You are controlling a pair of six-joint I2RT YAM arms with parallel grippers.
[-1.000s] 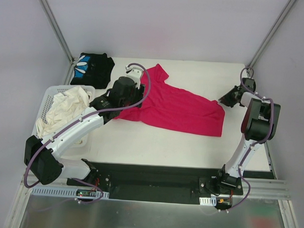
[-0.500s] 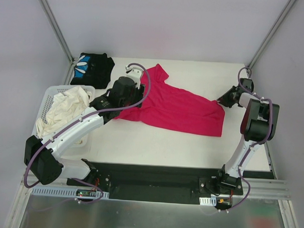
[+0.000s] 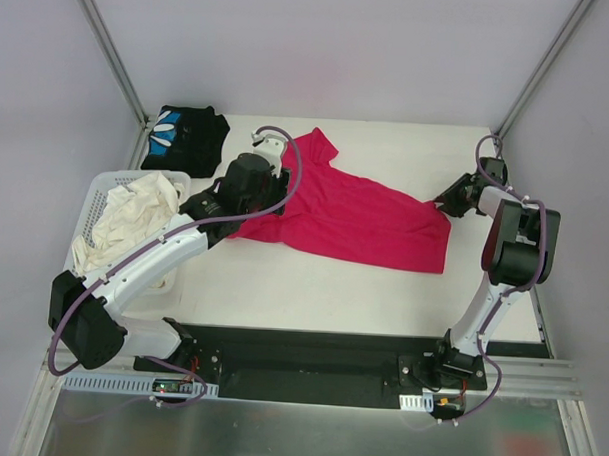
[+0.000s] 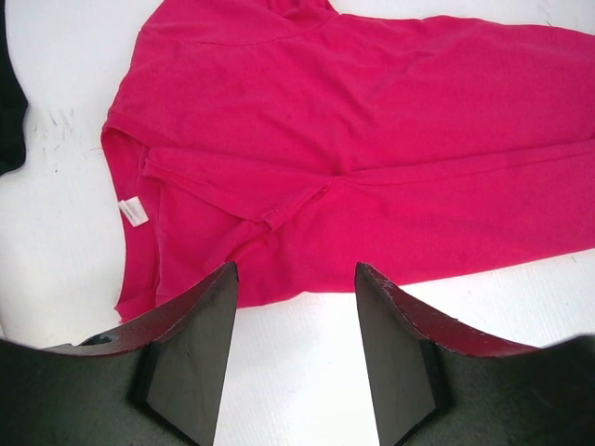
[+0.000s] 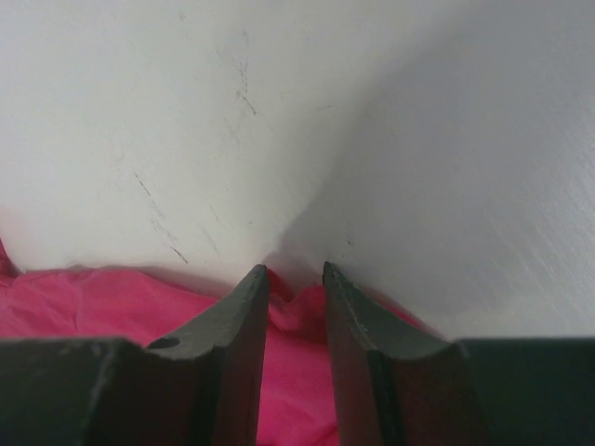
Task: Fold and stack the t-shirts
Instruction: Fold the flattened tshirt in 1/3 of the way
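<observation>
Magenta-red t-shirt (image 3: 355, 218): right corner bunched between barely parted jaws of right gripper (image 5: 293, 271); pinched or let go, couldn't tell. Left gripper (image 4: 296, 279) hung open, empty, over shirt's left end, likely readying fold. Shirt lay spread on table (image 3: 312, 288). Black t-shirt (image 3: 186, 134) sat bundled far-left, probable stack base. Basket (image 3: 98, 194) held crumpled white cloth (image 3: 130, 217).

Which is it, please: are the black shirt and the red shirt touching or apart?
Apart. The top view shows bare table between the black shirt and the red shirt.
</observation>
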